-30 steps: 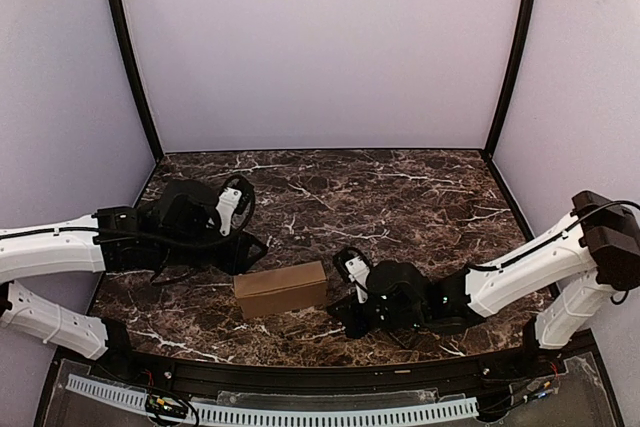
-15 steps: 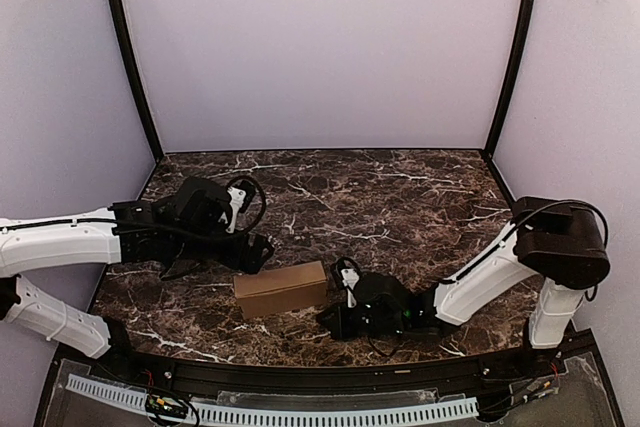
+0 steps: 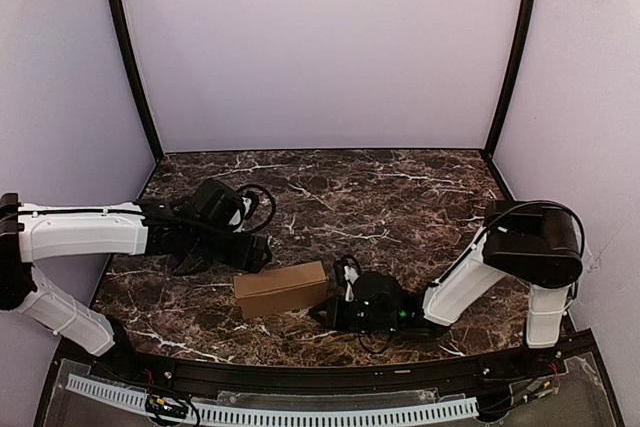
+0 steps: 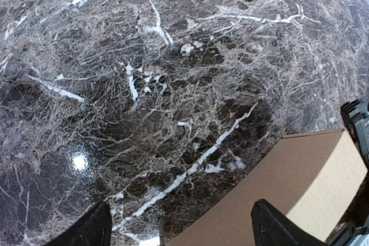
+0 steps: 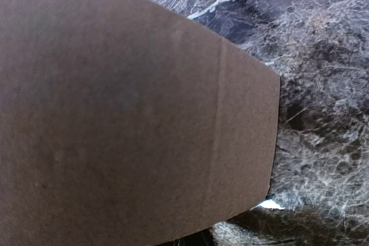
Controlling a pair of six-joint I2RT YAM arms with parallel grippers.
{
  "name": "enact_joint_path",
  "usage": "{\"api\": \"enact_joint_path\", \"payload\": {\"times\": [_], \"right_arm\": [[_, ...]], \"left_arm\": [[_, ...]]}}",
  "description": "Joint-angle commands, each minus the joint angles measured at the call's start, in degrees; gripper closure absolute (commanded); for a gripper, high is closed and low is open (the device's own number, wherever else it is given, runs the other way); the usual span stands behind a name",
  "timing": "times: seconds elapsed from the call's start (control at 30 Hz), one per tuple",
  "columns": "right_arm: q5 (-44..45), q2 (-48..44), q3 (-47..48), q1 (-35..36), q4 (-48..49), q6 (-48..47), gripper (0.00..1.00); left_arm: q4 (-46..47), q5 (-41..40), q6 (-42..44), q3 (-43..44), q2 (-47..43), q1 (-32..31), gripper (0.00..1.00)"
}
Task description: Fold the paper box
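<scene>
Marble, dark brown with white veins, forms the counter (image 3: 420, 197) that carries everything, closed in by pale walls (image 3: 320, 47). Over it I have the left arm (image 3: 85, 232) reaching in from the left edge and the right arm (image 3: 455, 287) folded low along the near edge. The paper box (image 3: 282, 289), tan cardboard already formed into an oblong carton, lies on a long side close to the near edge, a little left of centre, between the two grippers. The left gripper (image 3: 252, 253) hovers just behind the box's left end, jaws spread wide with nothing between them. The right gripper (image 3: 325, 311) sits at the box's right end with jaws closed on nothing; I cannot tell whether its tip touches the cardboard.

Handling, as I judge it: the box is light and thin-walled, stiff along its creases but easy to dent, and likely to skate on the polished stone. I would take it across its narrow width near one end, or brace one end while pressing the other.

The top view alone gives both arms and the whole carton. The left wrist view adds the two dark fingers (image 4: 92, 231) set far apart, one corner of the box top, and a glare spot (image 4: 79, 161) on the stone. The right wrist view fills with cardboard at close range and reveals a faint crease line (image 5: 219, 131) across the panel, invisible from above; its own fingers do not show.
</scene>
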Motion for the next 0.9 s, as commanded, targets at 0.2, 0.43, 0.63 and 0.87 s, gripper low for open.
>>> {"api": "enact_joint_path", "payload": {"times": [0.2, 0.43, 0.63, 0.87], "right_arm": [[4.6, 3.9, 2.4, -2.2, 1.8, 6.5, 1.00], [4.7, 6.4, 6.8, -4.3, 2.3, 6.7, 1.00], [3.9, 7.7, 11.1, -5.3, 0.8, 4.9, 1.00], [2.7, 9.7, 14.0, -6.2, -1.7, 2.6, 1.00]], "left_arm": [[-0.3, 5.9, -0.7, 0.2, 4.8, 0.8, 0.33], [0.3, 13.2, -1.0, -0.4, 2.8, 0.7, 0.45], [2.4, 16.4, -3.2, -1.9, 1.4, 0.5, 0.47], [4.7, 16.5, -4.7, -2.7, 1.6, -0.1, 0.48]]}}
